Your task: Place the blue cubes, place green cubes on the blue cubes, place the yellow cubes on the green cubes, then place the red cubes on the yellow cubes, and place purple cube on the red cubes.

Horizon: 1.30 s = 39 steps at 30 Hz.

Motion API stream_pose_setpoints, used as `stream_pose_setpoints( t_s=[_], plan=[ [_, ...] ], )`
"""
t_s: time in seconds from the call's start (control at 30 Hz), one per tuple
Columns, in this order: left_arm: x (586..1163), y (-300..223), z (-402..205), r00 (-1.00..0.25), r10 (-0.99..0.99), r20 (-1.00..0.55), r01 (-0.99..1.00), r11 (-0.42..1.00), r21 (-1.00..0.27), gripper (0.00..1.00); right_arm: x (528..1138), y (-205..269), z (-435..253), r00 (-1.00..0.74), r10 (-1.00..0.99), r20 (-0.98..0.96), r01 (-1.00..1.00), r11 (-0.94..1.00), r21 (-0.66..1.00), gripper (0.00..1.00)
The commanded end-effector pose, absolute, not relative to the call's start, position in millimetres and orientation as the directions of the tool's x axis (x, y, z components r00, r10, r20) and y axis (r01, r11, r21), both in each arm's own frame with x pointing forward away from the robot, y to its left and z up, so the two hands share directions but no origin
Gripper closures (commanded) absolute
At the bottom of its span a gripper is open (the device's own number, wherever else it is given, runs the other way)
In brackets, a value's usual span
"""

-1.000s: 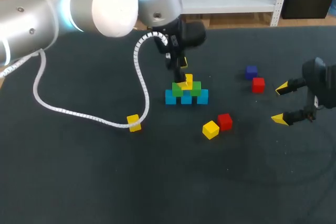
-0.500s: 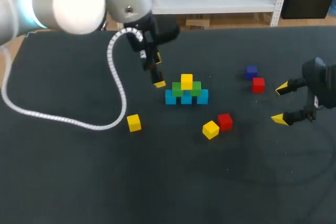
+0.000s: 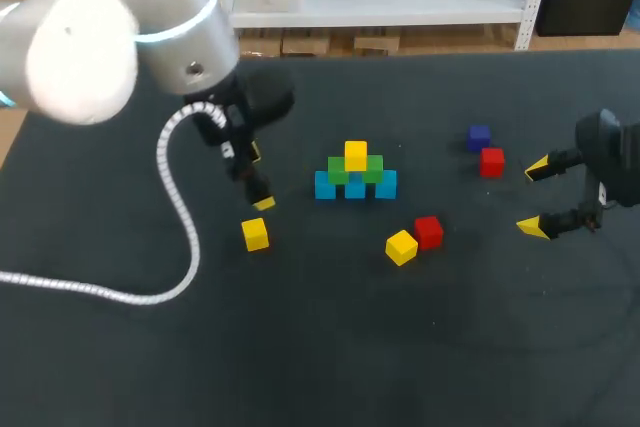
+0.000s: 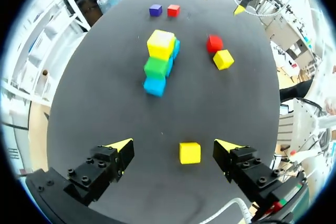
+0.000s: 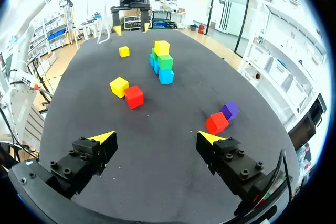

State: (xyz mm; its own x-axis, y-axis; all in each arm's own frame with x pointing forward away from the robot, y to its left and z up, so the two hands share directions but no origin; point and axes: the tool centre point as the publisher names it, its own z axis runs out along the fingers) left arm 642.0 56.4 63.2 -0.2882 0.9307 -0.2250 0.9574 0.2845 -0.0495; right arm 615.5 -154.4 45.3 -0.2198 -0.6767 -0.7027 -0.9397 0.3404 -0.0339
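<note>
While left claw (image 4: 173, 144) and right claw (image 5: 157, 137) gape empty, loose yellow cube (image 4: 189, 152) under left (untouched), stack (image 4: 160, 61) beyond.

Black table (image 3: 300, 347), row of blue cubes (image 3: 386, 185), two loose yellow cubes (image 3: 255, 234) (image 3: 401, 247), two red cubes (image 3: 428, 231) (image 3: 491, 161), purple cube (image 3: 479, 136)

Surface (image 3: 300, 347), contents by position.
- Left claw (image 4: 173, 144): fingers spread. A single cube (image 4: 189, 152) lies beneath, within their span, touching neither.
- Ahead: stack (image 4: 160, 61), a three-cube row on the surface, two on it, one on top.
- Beside the stack: two touching cubes (image 4: 219, 52).
- Further ahead: another pair (image 4: 164, 10), near the right claw (image 5: 156, 137), whose fingers are likewise spread.
</note>
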Motion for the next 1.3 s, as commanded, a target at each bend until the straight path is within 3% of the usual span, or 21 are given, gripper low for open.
stream_pose_setpoints(
  t_s=[0.03,0.63,0.8,1.1,1.3],
  plan=[
    [621,72,59,-0.282,0.915,-0.289,0.955,0.297,0.006,0.0,616,-154,44,-0.218,-0.675,-0.705,-0.94,0.34,-0.034,0.0],
    [606,72,21,-0.23,0.933,-0.278,0.973,0.226,-0.045,0.02,616,-154,44,-0.218,-0.675,-0.705,-0.94,0.34,-0.034,0.0],
    [609,67,12,-0.233,0.931,-0.281,0.972,0.228,-0.051,0.07,616,-154,44,-0.218,-0.675,-0.705,-0.94,0.34,-0.034,0.0],
    [614,66,2,-0.218,0.938,-0.271,0.976,0.213,-0.048,0.24,616,-154,44,-0.218,-0.675,-0.705,-0.94,0.34,-0.034,0.0],
    [613,69,-1,-0.22,0.939,-0.263,0.975,0.216,-0.047,0.51,616,-154,44,-0.218,-0.675,-0.705,-0.94,0.34,-0.034,0.0]
  ],
)
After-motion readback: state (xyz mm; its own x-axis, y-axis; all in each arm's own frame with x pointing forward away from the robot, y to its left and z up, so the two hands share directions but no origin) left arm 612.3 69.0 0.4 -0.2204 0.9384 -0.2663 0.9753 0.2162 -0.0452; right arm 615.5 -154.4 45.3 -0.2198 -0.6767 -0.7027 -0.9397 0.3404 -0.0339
